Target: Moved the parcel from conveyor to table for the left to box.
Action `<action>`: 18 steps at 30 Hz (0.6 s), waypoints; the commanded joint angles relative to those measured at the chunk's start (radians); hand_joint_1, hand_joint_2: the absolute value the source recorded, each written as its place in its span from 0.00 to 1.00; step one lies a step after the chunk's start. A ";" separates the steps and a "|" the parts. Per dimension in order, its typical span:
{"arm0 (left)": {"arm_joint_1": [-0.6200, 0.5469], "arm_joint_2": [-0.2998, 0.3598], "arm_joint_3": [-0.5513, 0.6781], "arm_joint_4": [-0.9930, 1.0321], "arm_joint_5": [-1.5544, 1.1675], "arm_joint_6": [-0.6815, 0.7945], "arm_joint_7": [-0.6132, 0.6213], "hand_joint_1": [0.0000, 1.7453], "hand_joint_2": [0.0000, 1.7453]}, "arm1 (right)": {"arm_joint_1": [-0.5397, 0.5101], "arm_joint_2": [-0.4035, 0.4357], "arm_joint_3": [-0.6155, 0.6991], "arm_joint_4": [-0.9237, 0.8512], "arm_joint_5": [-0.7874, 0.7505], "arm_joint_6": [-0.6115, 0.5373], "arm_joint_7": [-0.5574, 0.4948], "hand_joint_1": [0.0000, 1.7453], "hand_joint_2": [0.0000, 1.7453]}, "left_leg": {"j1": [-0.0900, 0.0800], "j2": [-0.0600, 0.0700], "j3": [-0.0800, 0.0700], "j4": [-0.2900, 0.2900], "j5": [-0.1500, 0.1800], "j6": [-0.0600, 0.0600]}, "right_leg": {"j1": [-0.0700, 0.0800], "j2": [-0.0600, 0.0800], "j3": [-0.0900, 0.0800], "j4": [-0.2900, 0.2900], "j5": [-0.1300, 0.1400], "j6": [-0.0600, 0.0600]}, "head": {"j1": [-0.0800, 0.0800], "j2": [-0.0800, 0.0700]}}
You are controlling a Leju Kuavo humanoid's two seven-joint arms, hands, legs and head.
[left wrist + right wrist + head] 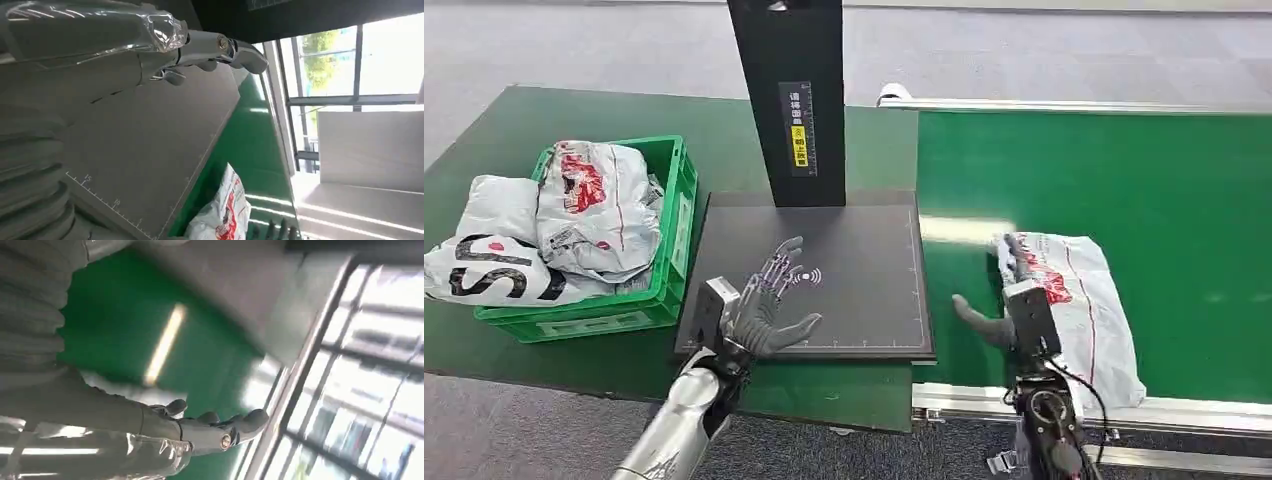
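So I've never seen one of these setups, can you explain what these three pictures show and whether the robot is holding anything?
It's a humanoid robot with two silver arms. The wide picture is from its head, looking down; the other two come from cameras at its wrists, turned sideways. The left robot hand hovers open over a dark scale mat on a green table. The right robot hand is moving at the edge of a white parcel on the green conveyor; it is open and not gripping it. A green crate to the left holds more parcels.

Right hand covers part of the parcel, contact unclear. Right wrist view is blurred. Black post cut off at top.
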 commanded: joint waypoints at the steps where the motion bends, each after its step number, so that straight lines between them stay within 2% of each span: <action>1: 0.001 0.020 0.010 -0.015 0.002 -0.002 0.025 0.00 1.00 | -0.130 -0.133 -0.166 0.188 0.245 -0.076 0.141 0.00 1.00 | 0.000 0.000 0.001 0.000 0.000 0.001 | 0.000 -0.001 0.002 -0.001 0.000 0.000 | 0.000 0.000; 4: 0.007 0.016 0.007 -0.009 0.003 0.002 0.025 0.00 1.00 | -0.114 -0.150 -0.168 0.194 0.367 -0.099 0.192 0.00 1.00 | 0.000 -0.001 0.002 -0.001 0.000 0.000 | 0.000 -0.001 0.002 -0.001 0.000 0.000 | 0.000 0.000; 5: 0.009 0.013 0.008 -0.001 -0.001 0.003 0.021 0.00 1.00 | -0.105 -0.152 -0.172 0.206 0.423 -0.026 0.233 0.00 1.00 | 0.000 -0.002 0.002 0.000 0.000 0.000 | 0.000 -0.001 0.002 -0.001 0.000 0.000 | 0.000 0.000; 9: 0.001 0.012 0.009 0.012 -0.012 -0.006 0.021 0.00 1.00 | -0.074 -0.180 -0.128 0.231 0.541 0.134 0.342 0.00 1.00 | 0.001 -0.001 0.003 -0.001 -0.001 0.000 | 0.000 0.000 0.003 -0.002 0.000 0.000 | 0.000 0.000; 12: 0.001 0.009 0.015 0.014 -0.014 -0.011 0.024 0.00 1.00 | -0.062 -0.181 -0.117 0.248 0.572 0.168 0.351 0.00 1.00 | 0.001 -0.001 0.002 -0.001 0.000 0.000 | 0.001 -0.001 0.003 -0.002 0.000 0.000 | 0.000 0.000; 13: -0.002 0.005 0.018 0.018 -0.018 -0.014 0.028 0.00 1.00 | -0.050 -0.189 -0.099 0.256 0.603 0.235 0.376 0.00 1.00 | 0.000 -0.001 0.002 -0.001 0.000 0.000 | 0.000 -0.001 0.002 -0.002 0.000 0.000 | 0.000 0.000; 18: -0.010 -0.009 0.025 0.036 -0.038 -0.016 0.032 0.00 1.00 | -0.021 -0.185 -0.075 0.300 0.667 0.347 0.393 0.00 1.00 | 0.001 -0.002 0.003 -0.001 -0.001 0.000 | 0.001 -0.001 0.003 -0.003 0.000 0.000 | -0.001 0.000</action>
